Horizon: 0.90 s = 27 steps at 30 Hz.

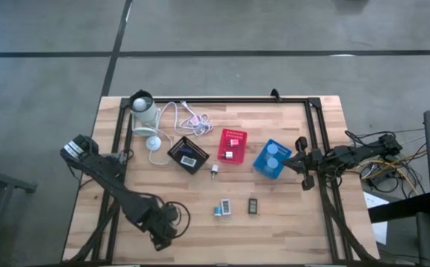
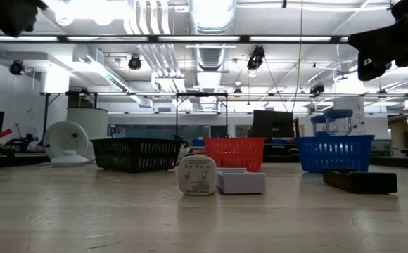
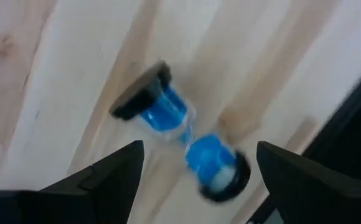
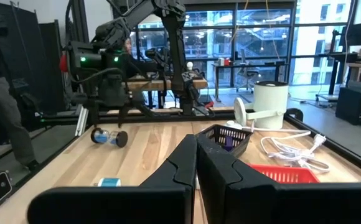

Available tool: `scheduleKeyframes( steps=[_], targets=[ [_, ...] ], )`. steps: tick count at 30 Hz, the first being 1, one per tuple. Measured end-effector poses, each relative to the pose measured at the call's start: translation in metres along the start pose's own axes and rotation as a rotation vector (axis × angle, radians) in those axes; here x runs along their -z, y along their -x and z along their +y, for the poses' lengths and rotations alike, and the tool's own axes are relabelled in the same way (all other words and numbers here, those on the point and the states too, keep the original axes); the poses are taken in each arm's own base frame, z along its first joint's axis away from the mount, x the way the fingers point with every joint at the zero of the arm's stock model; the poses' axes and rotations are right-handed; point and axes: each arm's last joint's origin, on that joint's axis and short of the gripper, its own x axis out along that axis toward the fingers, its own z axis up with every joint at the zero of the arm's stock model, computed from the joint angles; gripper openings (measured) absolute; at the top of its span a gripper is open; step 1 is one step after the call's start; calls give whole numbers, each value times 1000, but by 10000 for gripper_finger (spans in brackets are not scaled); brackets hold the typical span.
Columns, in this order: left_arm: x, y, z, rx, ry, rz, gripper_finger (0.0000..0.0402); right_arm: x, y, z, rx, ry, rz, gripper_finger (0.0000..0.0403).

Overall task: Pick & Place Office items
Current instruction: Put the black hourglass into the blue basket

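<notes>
Left gripper (image 3: 196, 171) hangs wide open right over a blue sand timer (image 3: 180, 143) lying on its side, well off from the red bin (image 1: 232, 145) toward the table's near-left corner, fingers either side, lined up to pinch it, I'd say. Right gripper (image 4: 196, 155) waits pinched shut just beside the blue bin (image 1: 272, 159).

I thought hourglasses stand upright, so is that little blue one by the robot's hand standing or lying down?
Lying down. The left wrist view shows the hourglass on its side on the table, between the open left gripper's fingers.
</notes>
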Motion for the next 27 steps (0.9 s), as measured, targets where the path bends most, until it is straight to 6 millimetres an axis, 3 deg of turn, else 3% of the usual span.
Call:
scheduleKeyframes(
  steps=[6,12,27],
  targets=[
    [-2,-8,2,18,199,-60,316,0,0,0,0,15,0,8],
    [1,-17,8,-1,284,-42,316,-1,0,0,-1,30,-6,8],
    [4,-47,28,18,254,-39,316,-1,0,0,-2,29,-6,8]
  ],
)
